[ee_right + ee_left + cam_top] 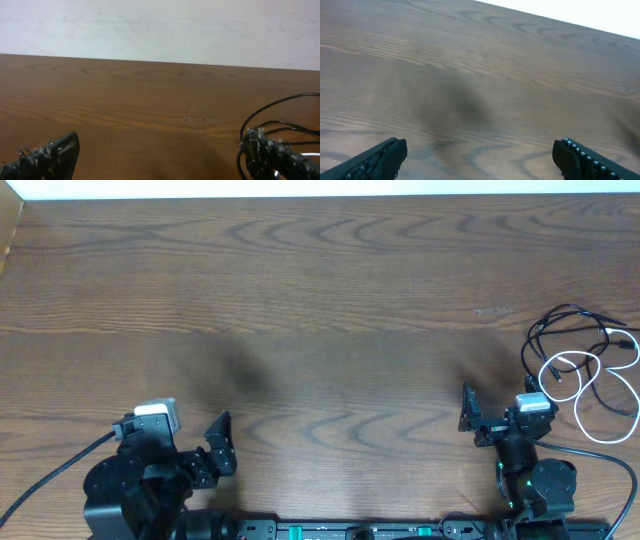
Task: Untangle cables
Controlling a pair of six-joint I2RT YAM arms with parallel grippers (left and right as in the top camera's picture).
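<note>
Overlap hides how the black cable [548,316] and the white cable [598,439] are wound: their loops cross several times in the overhead view, and which cord lies on top at each crossing cannot be told. The plug ends are too small to make out clearly. The bundle reaches the right border of that view, so its outer loops may be cut off. From the right wrist only black arcs show plainly, partly behind the gripper's right finger. The right gripper [161,137] is spread wide and holds nothing, with its fingertips just left of the bundle and apart from it. The left gripper [480,147] is also spread wide and empty, well apart from the cords at the near left of the table [320,300]. Bare wood runs from the bundle leftward across the whole middle and back to the far edge, where a white wall [160,25] rises. The cords lie close to the table's right edge. The bundle's long axis runs near to far along that edge, with the black loops mostly at the far end and the white loops nearer the robot.
</note>
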